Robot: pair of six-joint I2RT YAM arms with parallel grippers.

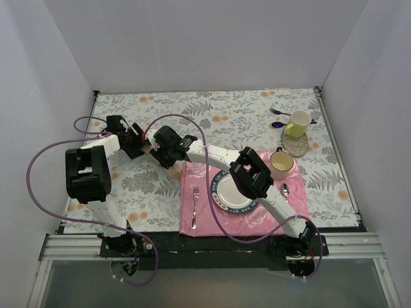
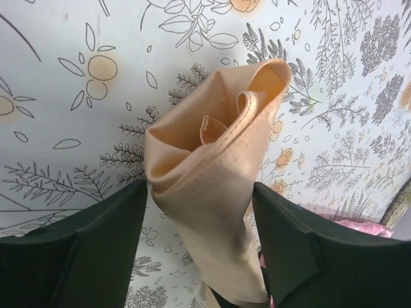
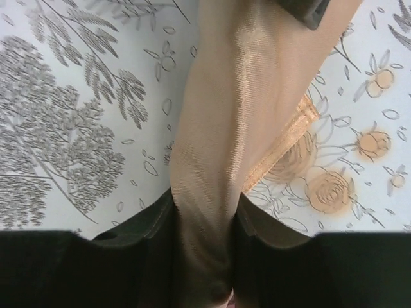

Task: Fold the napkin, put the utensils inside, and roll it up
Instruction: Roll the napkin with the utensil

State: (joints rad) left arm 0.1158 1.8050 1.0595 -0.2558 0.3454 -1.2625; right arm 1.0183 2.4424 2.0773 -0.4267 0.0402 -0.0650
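The napkin [image 2: 212, 147] is a peach-gold satin roll lying on the floral tablecloth left of the pink mat; one end [image 1: 172, 171] pokes out below the right wrist. My left gripper [image 2: 200, 189] stands open around the roll's spiral end, its fingers alongside the cloth without squeezing it. My right gripper [image 3: 204, 199] is shut on the napkin [image 3: 225, 96], whose cloth is pinched narrow between the jaws. In the top view the left gripper [image 1: 146, 147] and right gripper [image 1: 168, 160] meet over the roll. The utensils show in the top view.
The pink rose mat [image 1: 192, 183] carries a silver fork [image 1: 194, 206], a blue-rimmed plate [image 1: 232, 192], a silver spoon [image 1: 285, 190] and a cream cup [image 1: 281, 163]. At the back right are a yellow cup [image 1: 297, 123] and purple spoons [image 1: 279, 113].
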